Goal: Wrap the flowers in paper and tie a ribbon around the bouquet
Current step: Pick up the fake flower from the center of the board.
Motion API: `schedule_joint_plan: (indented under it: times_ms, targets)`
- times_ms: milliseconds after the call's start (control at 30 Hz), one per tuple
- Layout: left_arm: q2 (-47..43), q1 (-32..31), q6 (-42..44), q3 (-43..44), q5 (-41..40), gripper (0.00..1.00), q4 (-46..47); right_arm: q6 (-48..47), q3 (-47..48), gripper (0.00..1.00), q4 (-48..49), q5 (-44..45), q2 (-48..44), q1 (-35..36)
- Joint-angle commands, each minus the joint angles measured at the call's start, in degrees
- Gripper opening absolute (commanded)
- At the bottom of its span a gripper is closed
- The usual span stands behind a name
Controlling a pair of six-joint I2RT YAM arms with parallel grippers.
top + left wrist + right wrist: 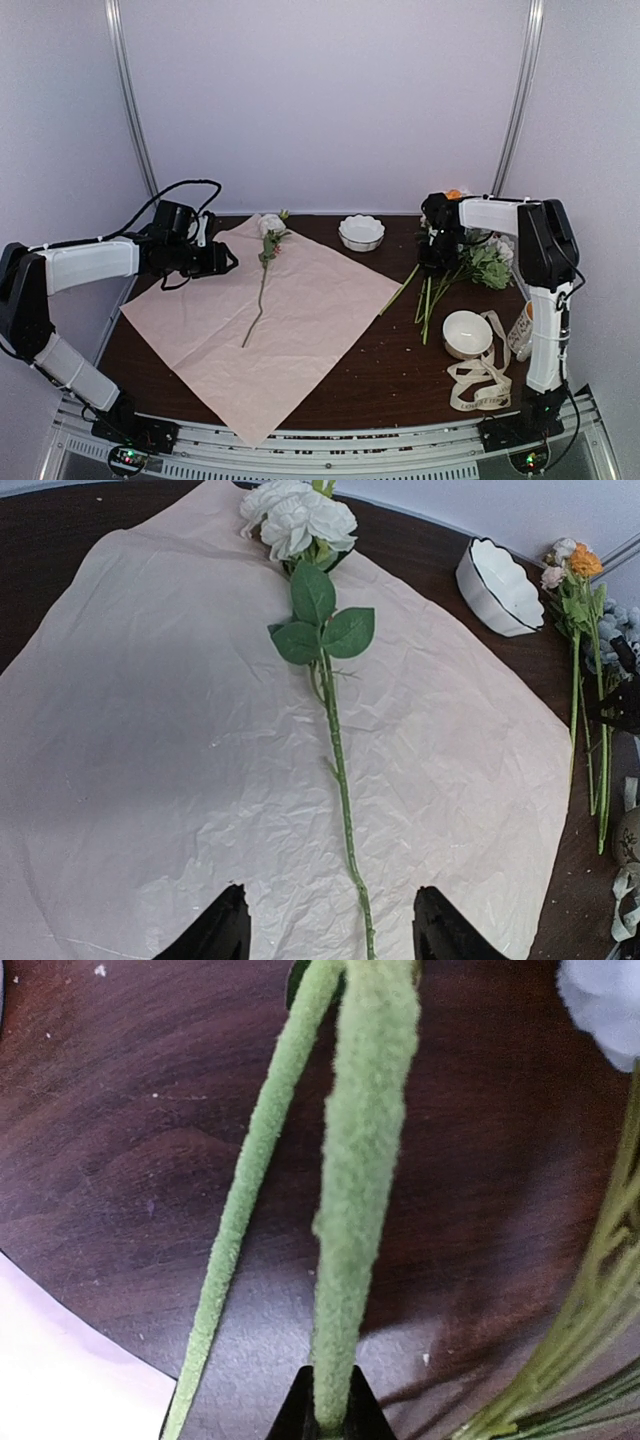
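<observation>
On the dark counter point(400, 370), flowers point(485, 265) lie beside pink paper point(200, 320).
The right claw point(328, 1415) is clenched on a fuzzy stem point(360, 1160); the left claw point(330, 932) is released over a white rose point(300, 520).

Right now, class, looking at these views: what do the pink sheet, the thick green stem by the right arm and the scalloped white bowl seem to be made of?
The pink sheet: thin matte paper, likely tissue; fine crinkles and creases.
The green stem: probably plastic with flocked, velvety coating; fuzzy nap shows.
The white bowl: looks glazed ceramic; glossy, smooth, scalloped rim.
</observation>
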Motion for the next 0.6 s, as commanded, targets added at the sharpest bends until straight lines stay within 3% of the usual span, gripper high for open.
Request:
schedule_joint_plan:
  times_ms: [0, 367, 467, 567]
  targets:
    - [-0.96, -0.22, 1.17, 2.18, -0.63, 0.59, 0.34, 0.09, -1.80, 0.08, 0.05, 4.87, -6.95, -0.28]
    - [-1.40, -0.29, 2.02, 3.20, -1.20, 0.59, -1.30, -0.14, -6.54, 0.00, 8.90, 1.81, -13.15, -0.15]
    - [-2.13, -0.27, 2.73, 3.06, -0.27, 0.59, -0.47, -0.65, -13.14, 0.00, 21.64, -2.49, -20.49, 0.06]
    - [-3.45, -0.39, 3.72, 2.70, 0.14, 0.59, 0.66, 0.41, -24.70, 0.00, 44.31, -4.75, -31.09, 0.66]
